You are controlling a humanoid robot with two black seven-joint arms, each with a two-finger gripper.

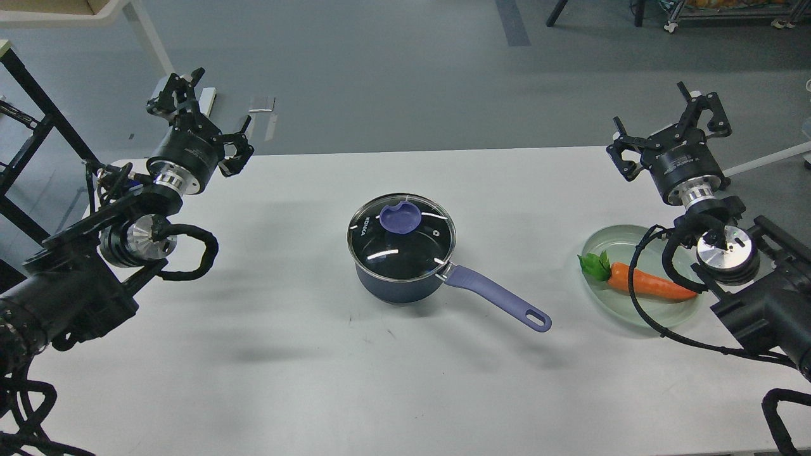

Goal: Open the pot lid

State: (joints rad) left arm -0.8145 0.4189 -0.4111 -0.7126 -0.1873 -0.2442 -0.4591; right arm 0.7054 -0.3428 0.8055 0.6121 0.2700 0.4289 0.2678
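Note:
The dark navy pot (394,289) stands at the middle of the white table, its lavender handle (500,297) pointing toward the front right. The clear glass lid (408,250) sits closed on its rim, and the flat purple knob (400,218) faces up. My left gripper (218,109) hovers open over the table's far left corner, well away from the pot. Over at the far right my right gripper (652,109) is also open, with nothing between its fingers. Neither gripper touches the pot or the lid.
A pale green plate (609,243) holding a toy carrot (646,284) lies on the right, just under my right arm. The white table (285,354) ends at its far edge behind the grippers, with grey floor beyond. A black frame stands at the far left.

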